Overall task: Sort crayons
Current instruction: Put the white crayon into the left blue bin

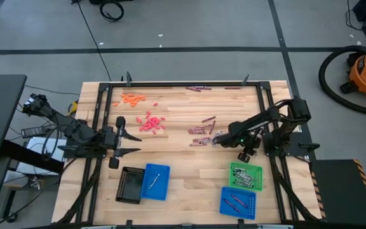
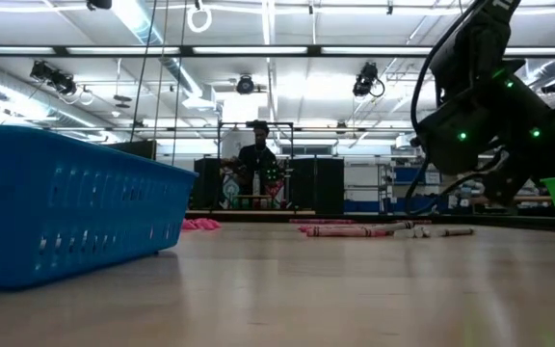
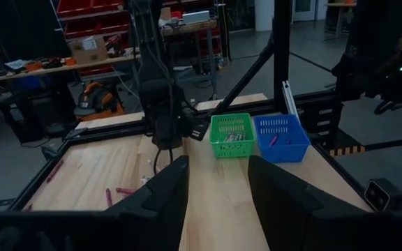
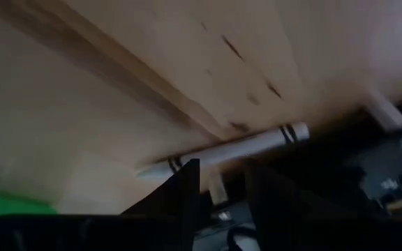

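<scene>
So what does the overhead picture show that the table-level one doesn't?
Only the high view shows the black rectangular tray, the small orange pieces and the left end effector, open, away from the crayons. Only the low view shows a person in the room behind. Both show the wooden table, pink pieces and green tray.

A wooden table [image 1: 189, 181] is being occupied by 4 trays: black [image 1: 129, 185], blue [image 1: 155, 181], green [image 1: 245, 176] and a second blue [image 1: 238, 203]. Orange pieces [image 1: 132, 98], red-pink pieces [image 1: 150, 123] and dark purple crayons [image 1: 202, 130] are lying scattered on it.
</scene>
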